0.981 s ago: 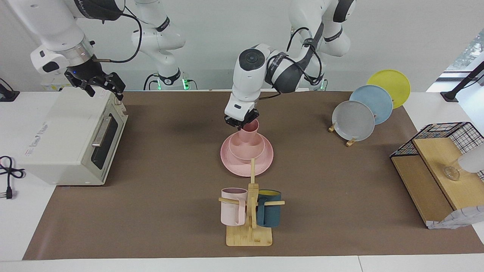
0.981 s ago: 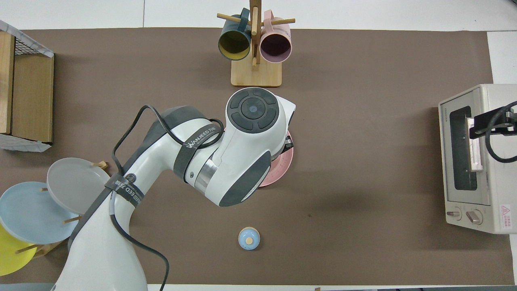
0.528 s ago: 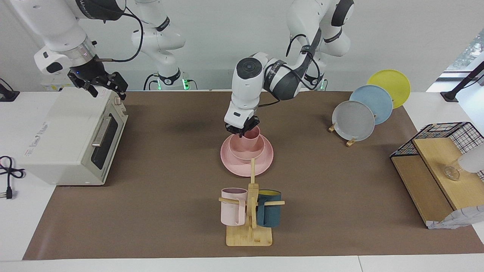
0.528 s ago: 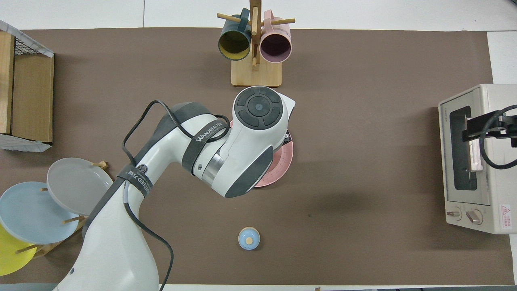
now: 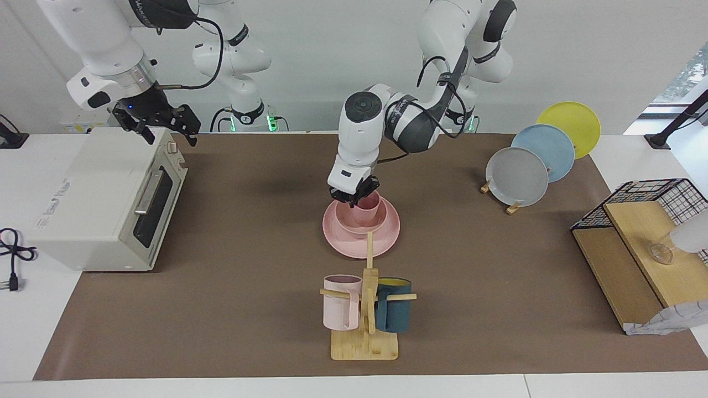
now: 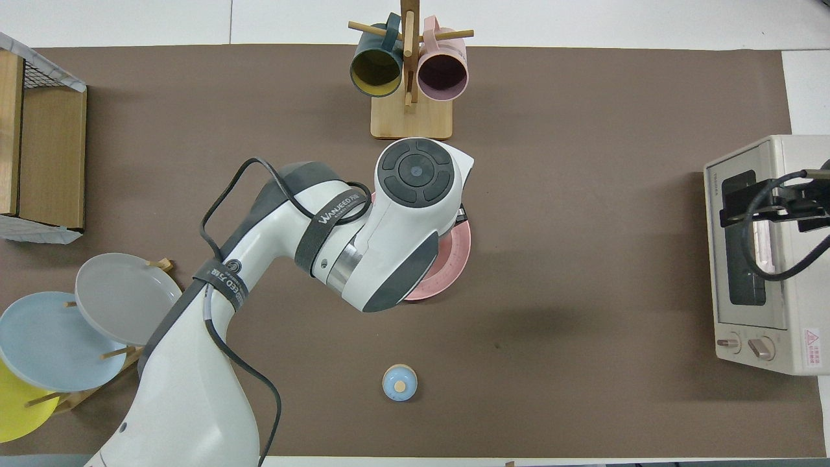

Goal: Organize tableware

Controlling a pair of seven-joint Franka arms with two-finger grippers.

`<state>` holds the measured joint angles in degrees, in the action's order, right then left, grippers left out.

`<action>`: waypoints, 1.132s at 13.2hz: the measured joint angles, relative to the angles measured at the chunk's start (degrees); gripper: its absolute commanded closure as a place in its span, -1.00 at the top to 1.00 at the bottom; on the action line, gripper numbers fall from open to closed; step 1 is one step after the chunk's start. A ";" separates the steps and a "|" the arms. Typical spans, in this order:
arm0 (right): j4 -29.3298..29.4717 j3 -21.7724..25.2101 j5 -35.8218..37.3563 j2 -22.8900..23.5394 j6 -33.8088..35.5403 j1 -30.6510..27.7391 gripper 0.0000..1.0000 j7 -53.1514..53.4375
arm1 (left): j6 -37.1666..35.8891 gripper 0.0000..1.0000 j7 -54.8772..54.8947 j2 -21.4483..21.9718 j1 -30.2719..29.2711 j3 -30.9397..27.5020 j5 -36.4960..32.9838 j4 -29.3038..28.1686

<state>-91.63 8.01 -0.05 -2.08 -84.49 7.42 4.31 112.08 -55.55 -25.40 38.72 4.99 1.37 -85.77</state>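
— So, where does the pink cup [image 5: 366, 208] sit against the left gripper [image 5: 350, 200]?

— Directly under it. The left gripper is down at the cup's rim, on the side toward the right arm's end of the table, its fingertips pinched together on the rim wall. The cup stands upright inside the pink bowl [image 5: 360, 222], and the bowl rests on the wide pink plate [image 5: 387, 237] in the middle of the brown mat [image 5: 249, 249].

— Does the overhead view confirm that?

— Hardly: from above the left arm's wrist covers cup and bowl, and only an arc of the plate's rim shows.

— What lies around the stack?

— A wooden mug tree [image 5: 366, 309] stands farther from the robots than the plate, with a pale pink handled mug [image 5: 340, 302] and a dark teal mug [image 5: 394, 304] on its pegs. A small blue knob [image 6: 399, 382] lies on the mat nearer to the robots than the plate. Grey [image 5: 516, 176], blue [image 5: 545, 151] and yellow [image 5: 572, 126] plates lean in a rack toward the left arm's end.

— And the other arm?

— The right gripper [image 5: 165, 126] waits, jaws spread and holding nothing, over the toaster oven [image 5: 99, 204] at its own end of the table.
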 measured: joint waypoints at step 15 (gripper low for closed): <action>0.01 -3.51 0.00 0.00 -1.13 -5.50 1.00 -0.05 | -7.63 1.00 7.05 6.61 -5.67 -0.66 -0.16 0.66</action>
<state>-91.62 4.49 -0.06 -2.08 -85.62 1.92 4.26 104.45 -48.50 -18.79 33.05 4.33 1.21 -85.11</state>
